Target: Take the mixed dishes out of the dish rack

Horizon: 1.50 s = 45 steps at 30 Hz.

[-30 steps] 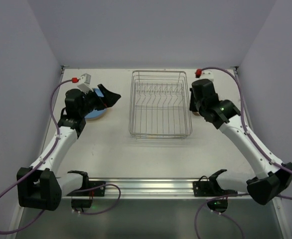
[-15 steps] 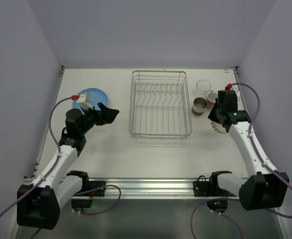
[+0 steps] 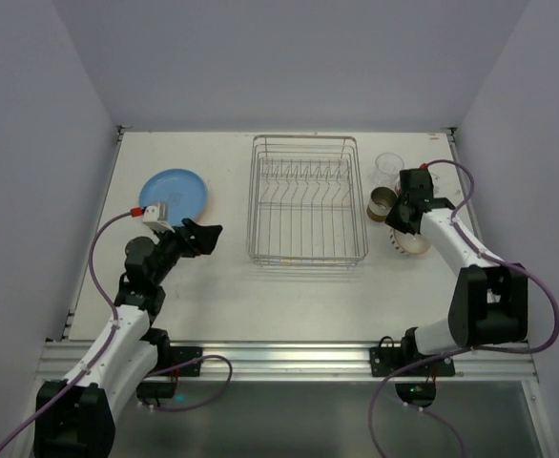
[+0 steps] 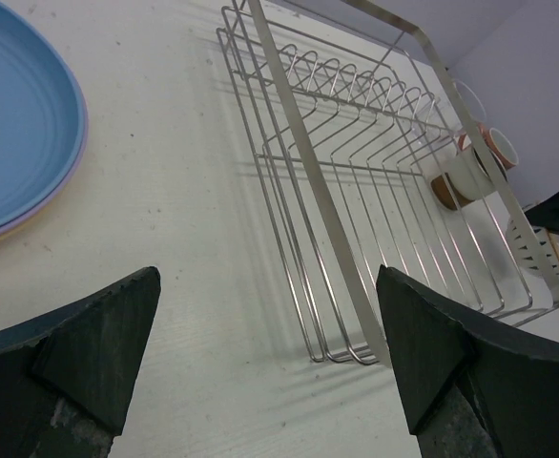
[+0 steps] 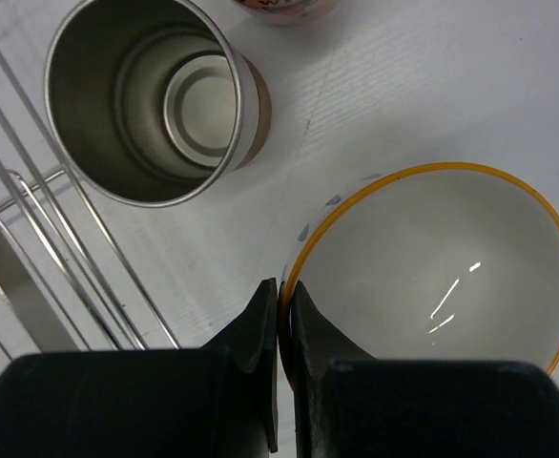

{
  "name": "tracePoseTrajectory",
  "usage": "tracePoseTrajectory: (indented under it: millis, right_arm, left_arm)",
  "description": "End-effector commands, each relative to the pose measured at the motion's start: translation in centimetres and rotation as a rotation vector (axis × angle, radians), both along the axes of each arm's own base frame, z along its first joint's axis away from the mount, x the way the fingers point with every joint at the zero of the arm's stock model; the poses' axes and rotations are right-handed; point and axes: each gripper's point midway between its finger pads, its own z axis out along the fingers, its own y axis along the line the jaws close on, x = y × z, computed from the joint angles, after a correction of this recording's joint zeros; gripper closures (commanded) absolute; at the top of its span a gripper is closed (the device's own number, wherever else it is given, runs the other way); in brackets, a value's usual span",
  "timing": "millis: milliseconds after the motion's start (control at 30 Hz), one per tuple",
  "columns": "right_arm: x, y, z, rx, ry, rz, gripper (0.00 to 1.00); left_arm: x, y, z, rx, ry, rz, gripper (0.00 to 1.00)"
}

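Tabletop (image 3: 232, 286), pale and matte, carries everything. Largest on it is the dish rack (image 3: 308, 205), a silver wire basket standing in the middle with its row of upright tines toward the far end.

Left of the rack, well apart from it, the blue plate (image 3: 175, 194) lies flat. In the left wrist view a purple edge and a yellowish one show just beneath its rim, so it tops a stack. The left gripper (image 4: 267, 286) hangs over bare table between that plate and the rack, nearer than both, with its fingers spread wide and nothing between them.

On the rack's right side sits the cream bowl (image 5: 432, 258), upright, with a yellow-orange rim. The right gripper (image 5: 279, 296) has its fingers closed down to a sliver on the bowl's far left rim, the wall pinched between them.

Just beyond the bowl, close to the rack's wires, stands a reddish-brown cup (image 5: 155, 95) with a metal lining, mouth up. A second cup (image 5: 279, 8) shows only as a sliver behind it. The clear tumbler (image 3: 388, 166) stands farthest back.
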Motion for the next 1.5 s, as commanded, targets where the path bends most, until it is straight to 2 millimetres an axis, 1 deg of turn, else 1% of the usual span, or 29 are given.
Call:
tracePoseTrajectory:
  millis: [0,33,67,167,200,267,300,533,667,733,867,900,1000,1200,1233,1333,1400,1433,1467]
  right_arm:
    - [3.6,-0.6,2.6,-0.001,-0.125,-0.052,1.00]
    - [4.0,-0.5,2.8,-0.003,-0.130,-0.050,1.00]
    - [4.2,-0.7,2.3,-0.008,-0.114,-0.052,1.00]
    - [4.6,-0.9,1.9,-0.023,-0.104,-0.061,1.00]
    - [4.6,-1.0,1.4,-0.029,-0.090,-0.065,1.00]
    - [4.8,-1.4,1.2,-0.042,-0.083,-0.075,1.00]
    - [4.8,-1.4,0.6,-0.047,-0.070,-0.078,1.00]
    - [4.5,-1.6,-0.8,-0.056,-0.031,-0.088,1.00]
    - [4.1,-1.8,-1.8,-0.065,-0.002,-0.096,0.97]
    - [3.9,-1.7,-2.5,-0.063,0.014,-0.091,0.93]
    - [3.9,-1.5,-2.5,-0.055,0.015,-0.078,0.89]
    - [3.8,-1.4,-2.6,-0.055,0.019,-0.073,0.86]
    - [3.7,-1.4,-2.7,-0.055,0.024,-0.074,0.85]
    - [3.7,-1.0,-3.0,-0.039,0.033,-0.055,0.78]
    - [3.7,-0.8,-2.9,-0.033,0.029,-0.048,0.73]
    - [3.8,-0.8,-2.9,-0.028,0.027,-0.043,0.64]
    - [3.8,-0.6,-2.9,-0.021,0.025,-0.034,0.62]
    - [3.8,-0.6,-2.7,-0.020,0.021,-0.034,0.56]
    - [3.8,-0.5,-2.7,-0.017,0.020,-0.030,0.52]
  left_arm:
    - [0.2,0.7,1.1,0.043,-0.094,0.021,0.00]
    - [0.1,0.8,0.7,0.048,-0.089,0.022,0.00]
    - [0.1,0.9,0.8,0.055,-0.095,0.031,0.00]
    - [-0.1,1.1,0.6,0.058,-0.102,0.037,0.00]
    - [-0.1,1.1,0.5,0.058,-0.102,0.038,0.00]
    - [-0.1,1.2,0.3,0.063,-0.100,0.041,0.00]
    - [0.0,1.1,0.4,0.063,-0.101,0.039,0.00]
    - [-0.2,1.4,0.1,0.076,-0.100,0.053,0.00]
    - [-0.3,1.6,-0.1,0.080,-0.100,0.059,0.00]
    - [-0.3,1.6,-0.1,0.082,-0.099,0.060,0.00]
    - [-0.4,1.7,-0.3,0.087,-0.097,0.064,0.00]
    - [-0.4,1.7,-0.5,0.089,-0.093,0.063,0.00]
    - [-0.4,1.7,-0.7,0.090,-0.092,0.062,0.00]
    - [-0.5,1.7,-0.6,0.093,-0.094,0.058,0.00]
    - [-0.6,1.7,-0.6,0.093,-0.096,0.063,0.00]
    - [-0.6,1.9,-0.7,0.094,-0.095,0.069,0.00]
    - [-0.6,1.9,-0.7,0.094,-0.095,0.069,0.00]
    - [-0.6,1.9,-0.8,0.094,-0.093,0.069,0.00]
    - [-0.6,1.9,-0.8,0.094,-0.093,0.069,0.00]
